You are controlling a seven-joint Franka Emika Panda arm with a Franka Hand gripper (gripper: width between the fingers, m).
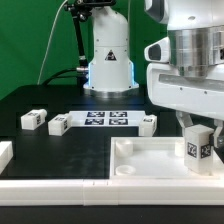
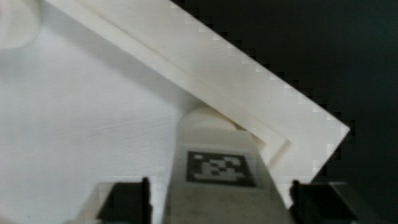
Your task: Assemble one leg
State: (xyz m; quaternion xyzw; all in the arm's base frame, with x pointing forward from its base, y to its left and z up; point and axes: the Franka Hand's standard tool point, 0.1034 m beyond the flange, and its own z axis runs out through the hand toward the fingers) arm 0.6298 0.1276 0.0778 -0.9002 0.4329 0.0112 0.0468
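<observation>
The exterior view takes in part of the black table. The small white stubby plastic block leg with a black-and-white square tag on its face (image 1: 197,147) stands upright at the exterior view's right, in the near right corner of the large white square tray-like piece (image 1: 150,165), under the bulky white arm. Three more white tagged blocks lie farther back on the table. Two (image 1: 33,120) (image 1: 57,125) are at the exterior view's left, close together. One (image 1: 147,124) is just right of the thin flat white marker board (image 1: 107,119). The arm's white base (image 1: 108,60) rises behind that board against a green backdrop. The edge of another white part (image 1: 5,152) shows at the near left.

The wrist view shows none of these. It looks straight down on the leg (image 2: 221,165) and shows its tag face. It also shows the tray's raised rim (image 2: 267,95) meeting in a corner just beyond the leg, with black table outside it.

Only this view shows the two-finger gripper (image 2: 221,192) clearly. Its dark fingers (image 2: 125,200) stand apart on either side of the leg, and the jaws are clamping it. In the exterior view a dark finger shows against the leg's side.
</observation>
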